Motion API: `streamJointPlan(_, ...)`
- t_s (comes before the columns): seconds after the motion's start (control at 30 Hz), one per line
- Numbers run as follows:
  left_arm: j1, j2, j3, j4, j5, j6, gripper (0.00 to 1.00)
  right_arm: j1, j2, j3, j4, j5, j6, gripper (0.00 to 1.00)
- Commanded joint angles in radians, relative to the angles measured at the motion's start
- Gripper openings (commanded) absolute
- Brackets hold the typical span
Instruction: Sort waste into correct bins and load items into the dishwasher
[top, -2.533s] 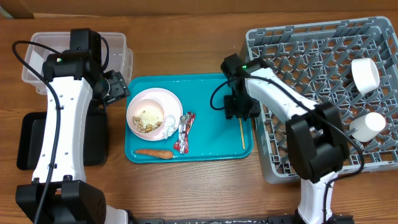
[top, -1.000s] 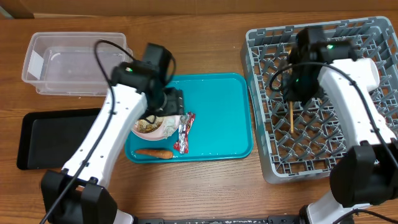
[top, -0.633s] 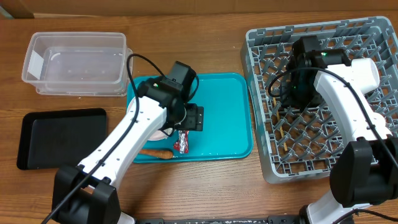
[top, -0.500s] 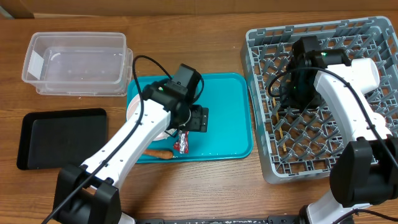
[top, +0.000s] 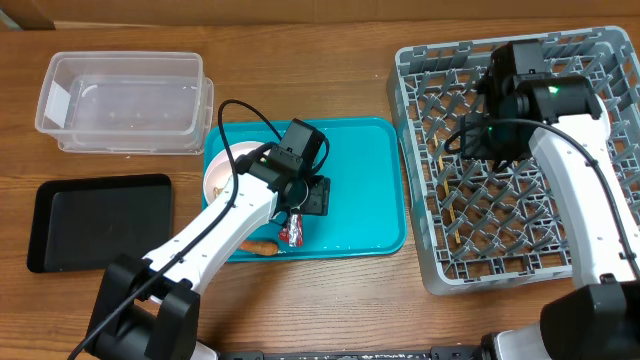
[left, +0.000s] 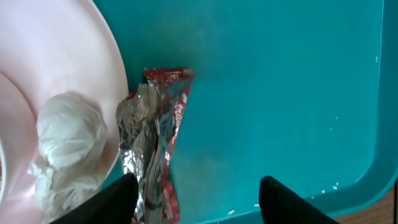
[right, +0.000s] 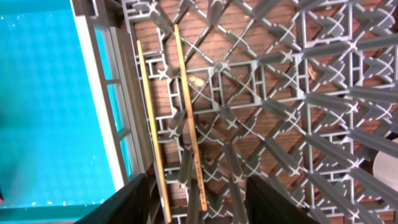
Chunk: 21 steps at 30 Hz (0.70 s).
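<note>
Left claw (left: 198, 200) hangs open over the wrapper (left: 155, 124) beside the plate (left: 93, 62) on the tray (left: 280, 93); right claw (right: 199, 202) stands open above two chopsticks (right: 186, 118) lying in the rack (right: 298, 93).

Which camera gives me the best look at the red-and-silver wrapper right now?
The left wrist view. There the wrapper is close up and crumpled, lying on the teal tray right beside the plate. The overhead view shows it small and partly covered. The right wrist view shows none of it.
</note>
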Motion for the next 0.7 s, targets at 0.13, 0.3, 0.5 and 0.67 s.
streamJointPlan(0.13, -0.006, 0.064, -0.031, 0.034, -0.040, -0.007, 0.49, 0.002, -0.017, 0.022, -0.005, -0.008, 0.005, 0.51)
streamJointPlan(0.3, -0.004, 0.065, -0.027, 0.048, -0.041, -0.007, 0.04, 0.002, -0.017, 0.022, -0.006, -0.008, 0.005, 0.51)
streamJointPlan(0.5, 0.028, 0.047, 0.080, -0.006, -0.042, -0.004, 0.04, 0.002, -0.017, 0.022, -0.006, -0.008, 0.005, 0.50)
streamJointPlan(0.67, 0.159, 0.011, 0.343, -0.114, -0.153, 0.002, 0.04, 0.002, -0.017, 0.022, -0.004, -0.004, 0.005, 0.50)
